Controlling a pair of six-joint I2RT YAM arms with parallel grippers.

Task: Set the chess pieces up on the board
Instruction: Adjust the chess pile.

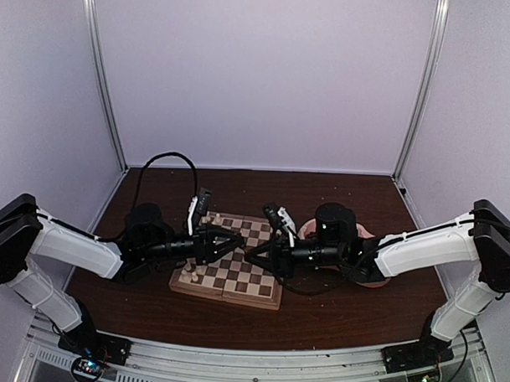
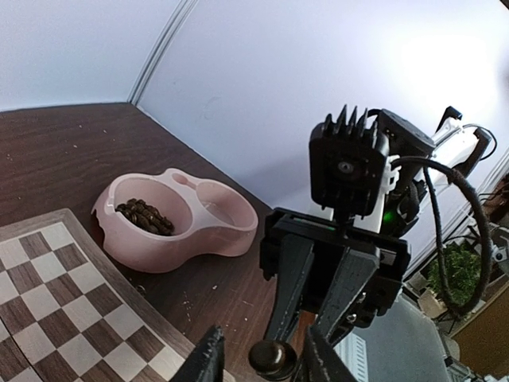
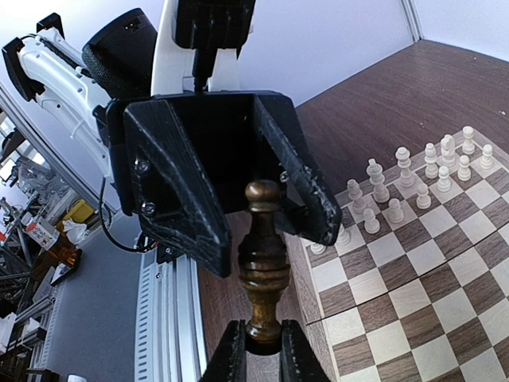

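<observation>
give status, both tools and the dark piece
right tool shut on dark piece at its base. left tool open around its top, above board. cream pieces lined along one edge, not in the way.

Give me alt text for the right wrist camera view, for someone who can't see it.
The right jaws pinch the base of an upright dark brown turned wooden chess piece, whose top sits between the left arm's open black jaws. Beside it, small cream chess pieces stand on the checkered wooden chessboard.

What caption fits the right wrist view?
Right tool pinches a dark brown carved wooden chess piece by its base inside the open left tool, near the checkered wooden chessboard.
</observation>
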